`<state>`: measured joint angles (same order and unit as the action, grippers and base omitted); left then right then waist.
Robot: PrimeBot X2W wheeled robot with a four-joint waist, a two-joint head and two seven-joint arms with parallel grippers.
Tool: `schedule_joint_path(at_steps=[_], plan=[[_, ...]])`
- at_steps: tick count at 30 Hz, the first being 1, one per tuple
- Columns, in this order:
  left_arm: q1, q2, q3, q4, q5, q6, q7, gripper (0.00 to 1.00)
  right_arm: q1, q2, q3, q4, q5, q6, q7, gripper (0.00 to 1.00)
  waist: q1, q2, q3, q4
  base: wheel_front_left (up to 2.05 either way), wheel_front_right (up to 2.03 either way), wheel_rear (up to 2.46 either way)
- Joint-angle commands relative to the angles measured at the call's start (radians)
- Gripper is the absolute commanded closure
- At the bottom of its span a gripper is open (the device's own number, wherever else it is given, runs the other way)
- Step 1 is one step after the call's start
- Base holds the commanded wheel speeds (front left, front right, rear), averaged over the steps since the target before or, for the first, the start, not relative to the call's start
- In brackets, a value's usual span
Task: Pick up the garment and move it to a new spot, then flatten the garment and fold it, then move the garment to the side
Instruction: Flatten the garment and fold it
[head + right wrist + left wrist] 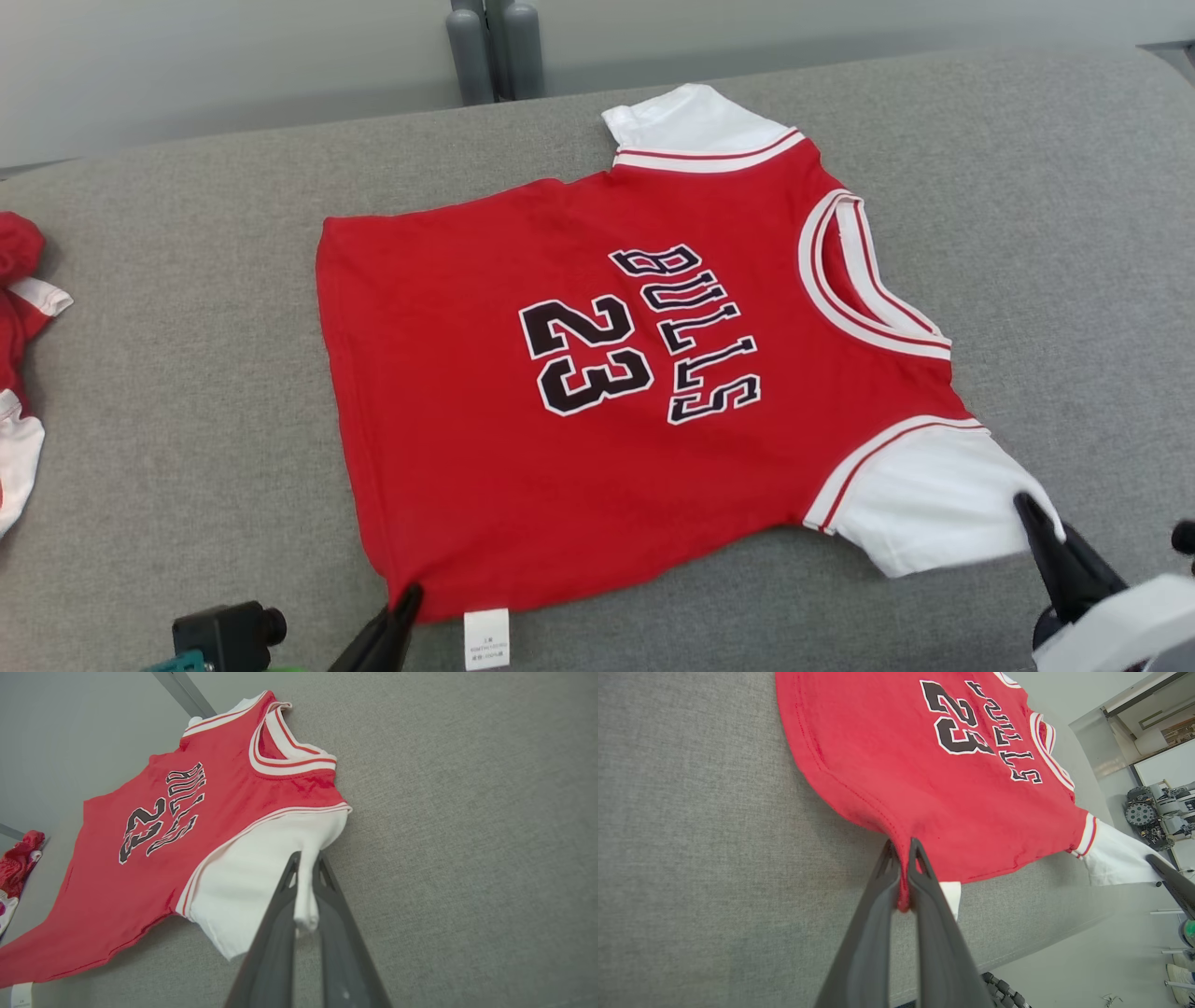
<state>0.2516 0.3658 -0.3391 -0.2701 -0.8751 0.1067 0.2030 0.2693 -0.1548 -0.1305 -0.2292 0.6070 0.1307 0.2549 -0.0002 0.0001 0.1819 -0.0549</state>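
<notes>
Jersey [579, 373] lies face up and mostly flat on the grey counter [187, 448], mid head view. Its long axis runs left-right: hem on my left, collar [868, 289] on my right.

Left tool [902, 843] is pressed together, pinching the near hem corner, with red cloth bunched between the fingers. The label [486, 638] hangs just beside it. Right tool [307, 856] is pressed together too, pinching the tip of the near white sleeve [934, 495], which is pulled to a small peak.

Key relation: the 2 tools hold the 2 ends of the near long edge, so the whole body lies away from both, up the head view toward the far sleeve [691, 117]. Neither arm is nearer; each has its own end.

My read: flattening looks about done and the fold has not started. Next I'd lift the near edge and carry it straight over, across the short axis, both arms level so the edge stays taut.

Spare red garment [19, 299] sits far left, well apart.
</notes>
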Motion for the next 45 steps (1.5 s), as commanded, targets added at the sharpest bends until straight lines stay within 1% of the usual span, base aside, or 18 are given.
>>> schedule_joint_path(at_steps=[1, 4, 8, 13, 17, 20, 22, 23, 24, 25, 26, 29, 32, 34, 37, 39, 42, 45], plan=[[-0.038, 0.019, 0.007, -0.008, 0.001, 0.005, 0.015, 1.0, -0.057, -0.022, 0.005, 0.0, -0.016, 0.0, 0.006, 1.0, 0.0002, -0.0001, 0.031, 0.001, 0.0, 0.0, 0.0], [-0.113, 0.028, 0.011, -0.027, -0.009, 0.015, 0.069, 1.0, -0.167, -0.067, 0.029, 0.02, -0.038, 0.0, 0.045, 1.0, 0.0002, -0.0001, 0.063, 0.022, 0.0, 0.0, 0.0], [-0.235, 0.031, 0.032, -0.013, -0.038, 0.033, 0.138, 1.0, -0.344, -0.12, 0.074, 0.07, -0.047, 0.0, 0.121, 1.0, 0.0002, -0.0001, 0.108, 0.057, 0.0, 0.0, 0.0], [-0.352, 0.014, 0.057, 0.037, -0.097, 0.05, 0.202, 1.0, -0.546, -0.177, 0.129, 0.164, -0.071, 0.0, 0.201, 1.0, 0.0002, -0.0001, 0.159, 0.093, 0.0, 0.0, 0.0], [-0.446, 0.0, 0.05, 0.097, -0.13, 0.032, 0.25, 1.0, -0.671, -0.209, 0.164, 0.236, -0.093, 0.0, 0.246, 1.0, 0.0002, -0.0001, 0.202, 0.123, 0.0, 0.0, 0.0], [-0.517, 0.0, 0.016, 0.168, -0.111, 0.018, 0.285, 1.0, -0.748, -0.226, 0.181, 0.29, -0.107, 0.0, 0.27, 1.0, 0.0002, -0.0001, 0.232, 0.141, 0.0, 0.0, 0.0], [-0.56, 0.002, 0.001, 0.219, -0.094, 0.017, 0.299, 1.0, -0.789, -0.23, 0.194, 0.322, -0.115, 0.0, 0.28, 1.0, 0.0002, -0.0001, 0.246, 0.145, 0.0, 0.0, 0.0], [-0.578, 0.003, -0.003, 0.242, -0.088, 0.017, 0.301, 0.96, -0.808, -0.231, 0.201, 0.336, -0.121, 0.0, 0.28, 0.94, 0.0002, -0.0001, 0.252, 0.146, 0.0, 0.0, 0.0], [-0.596, -0.003, -0.002, 0.266, -0.084, 0.021, 0.3, 0.82, -0.83, -0.237, 0.212, 0.347, -0.13, 0.0, 0.274, 0.36, 0.0002, -0.0001, 0.259, 0.146, 0.0, 0.0, 0.0], [-0.609, -0.007, -0.001, 0.283, -0.078, 0.022, 0.293, 0.59, -0.842, -0.242, 0.218, 0.358, -0.137, 0.0, 0.266, 0.0, 0.0002, -0.0001, 0.262, 0.146, 0.0, 0.0, 0.0], [-0.624, -0.007, 0.001, 0.306, -0.068, 0.026, 0.286, 0.0, -0.854, -0.245, 0.22, 0.376, -0.145, 0.0, 0.256, 0.0, 0.0002, -0.0001, 0.264, 0.146, 0.0, 0.0, 0.0], [-0.642, -0.017, 0.012, 0.341, -0.076, 0.023, 0.264, 0.0, -0.869, -0.246, 0.234, 0.392, -0.136, 0.0, 0.228, 0.0, 0.0002, -0.0001, 0.259, 0.141, 0.0, 0.0, 0.0], [-0.618, -0.02, 0.028, 0.338, -0.097, 0.005, 0.244, 0.0, -0.829, -0.265, 0.249, 0.374, -0.123, 0.0, 0.209, 0.0, 0.0002, -0.0001, 0.237, 0.128, 0.0, 0.0, 0.0], [-0.588, -0.016, 0.038, 0.311, -0.11, -0.01, 0.235, 0.0, -0.794, -0.284, 0.257, 0.342, -0.109, 0.0, 0.213, 0.0, 0.0002, -0.0001, 0.224, 0.117, 0.0, 0.0, 0.0], [-0.523, -0.003, 0.062, 0.242, -0.138, -0.014, 0.223, 0.0, -0.717, -0.326, 0.259, 0.289, -0.101, 0.0, 0.233, 0.0, 0.0002, -0.0001, 0.2, 0.098, 0.0, 0.0, 0.0], [-0.467, 0.012, 0.071, 0.191, -0.151, -0.005, 0.223, 0.0, -0.662, -0.35, 0.252, 0.26, -0.106, 0.0, 0.258, 0.0, 0.0002, -0.0001, 0.191, 0.088, 0.0, 0.0, 0.0], [-0.392, 0.053, 0.078, 0.135, -0.132, 0.009, 0.23, 0.0, -0.602, -0.379, 0.237, 0.221, -0.12, 0.0, 0.294, 0.0, 0.0002, -0.0001, 0.195, 0.078, 0.0, 0.0, 0.0], [-0.347, 0.059, 0.082, 0.116, -0.139, 0.025, 0.234, 0.0, -0.57, -0.395, 0.22, 0.204, -0.14, 0.0, 0.32, 0.0, 0.0002, -0.0001, 0.213, 0.08, 0.0, 0.0, 0.0]])
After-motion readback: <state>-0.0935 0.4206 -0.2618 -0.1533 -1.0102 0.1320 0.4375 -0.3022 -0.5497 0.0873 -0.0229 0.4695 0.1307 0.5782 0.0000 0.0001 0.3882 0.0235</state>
